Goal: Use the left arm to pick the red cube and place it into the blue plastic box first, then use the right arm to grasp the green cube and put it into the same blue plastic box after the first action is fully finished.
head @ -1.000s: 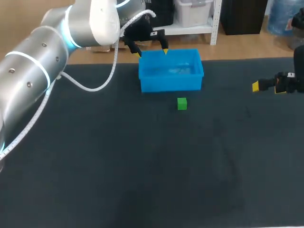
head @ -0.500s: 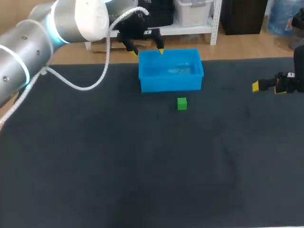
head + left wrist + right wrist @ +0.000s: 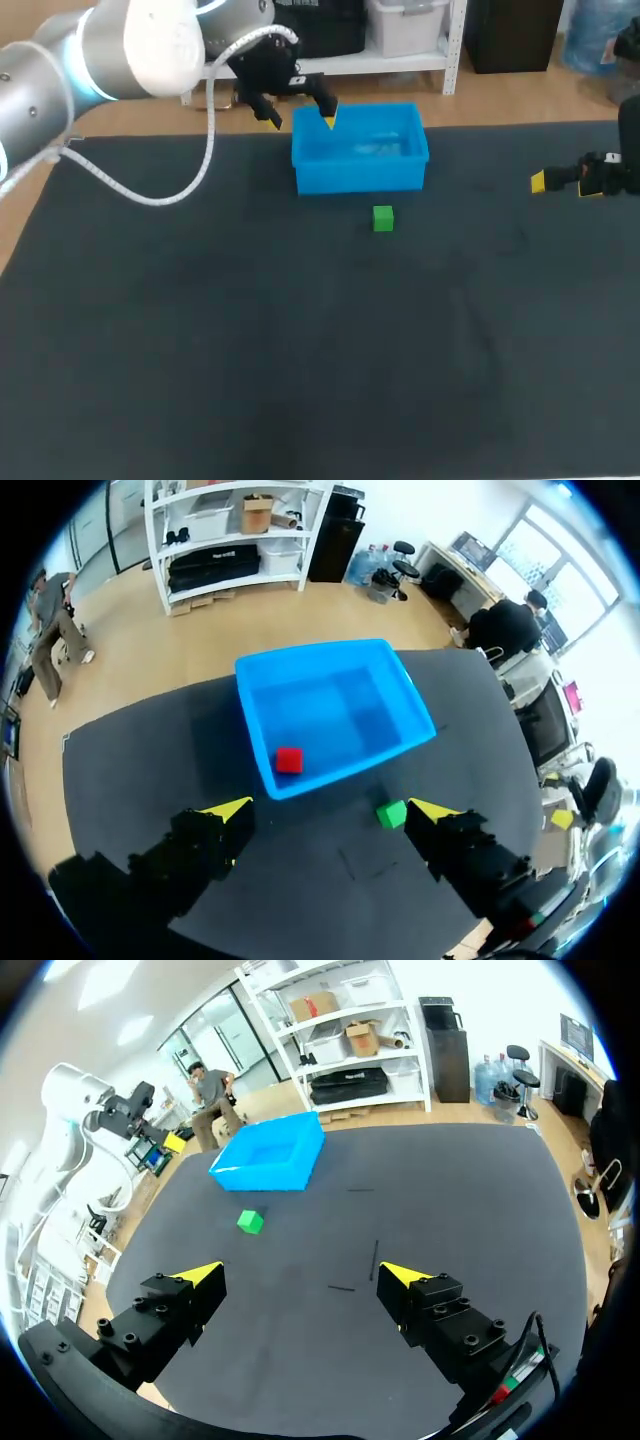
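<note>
Green cube (image 3: 383,218) sits on the dark table (image 3: 300,350), outside the blue plastic box (image 3: 360,176) and near its outer wall. From the right pincer (image 3: 300,1272) it lies well ahead and off toward the side of one finger, with the box just beyond it. That pincer is released and empty, its yellow tips spread wide above bare table.

The cube looks small, stiff and light, with flat faces and sharp edges, so I judge that it will neither crush nor sag. It could skate over the mat or twist if pinched across a corner. The sound hold is on two opposite flat sides, about mid-height, with the fingers squared to those faces. It seems to lie somewhat turned relative to the right pincer, so the wrist may need to rotate first.

The box is open-topped, with low walls. In it lies the red cube (image 3: 289,760), flat on the floor close to the wall nearest the left pincer (image 3: 330,806). Nothing else shows inside. The left pincer is released and carries nothing; it hangs over the table short of the box, which is ahead of its fingers. The first placement therefore appears done, and plenty of floor is free for the green cube.
</note>
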Controlling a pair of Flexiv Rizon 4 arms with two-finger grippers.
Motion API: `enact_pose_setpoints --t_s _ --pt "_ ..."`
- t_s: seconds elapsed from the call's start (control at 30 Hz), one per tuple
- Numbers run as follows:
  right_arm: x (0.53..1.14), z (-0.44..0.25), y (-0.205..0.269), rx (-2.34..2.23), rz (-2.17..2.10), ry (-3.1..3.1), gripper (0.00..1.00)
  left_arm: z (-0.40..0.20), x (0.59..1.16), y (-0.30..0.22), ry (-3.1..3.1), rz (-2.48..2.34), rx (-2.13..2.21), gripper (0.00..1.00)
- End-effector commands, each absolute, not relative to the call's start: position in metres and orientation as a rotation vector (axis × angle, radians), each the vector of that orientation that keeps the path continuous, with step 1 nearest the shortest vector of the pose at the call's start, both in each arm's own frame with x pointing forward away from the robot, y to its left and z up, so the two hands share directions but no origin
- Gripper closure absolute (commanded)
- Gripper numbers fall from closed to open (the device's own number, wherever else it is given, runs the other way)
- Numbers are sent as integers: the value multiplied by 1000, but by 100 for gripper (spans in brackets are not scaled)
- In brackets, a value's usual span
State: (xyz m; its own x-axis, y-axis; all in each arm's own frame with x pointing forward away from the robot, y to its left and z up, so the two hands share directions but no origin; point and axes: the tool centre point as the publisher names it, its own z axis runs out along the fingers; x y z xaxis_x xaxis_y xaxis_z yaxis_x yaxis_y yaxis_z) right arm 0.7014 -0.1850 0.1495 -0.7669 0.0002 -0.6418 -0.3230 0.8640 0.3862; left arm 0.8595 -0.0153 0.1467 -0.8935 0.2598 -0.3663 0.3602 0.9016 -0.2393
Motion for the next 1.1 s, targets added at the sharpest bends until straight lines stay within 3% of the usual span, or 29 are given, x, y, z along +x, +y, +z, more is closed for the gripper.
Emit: enact_pose_setpoints --t_s 0.03,1.1 --pt "701 150 -185 -233 640 2374 0 145 834 -8 2607 -448 436 0" --pt "701 150 -185 -233 640 2374 0 129 771 29 2516 -559 773 0"
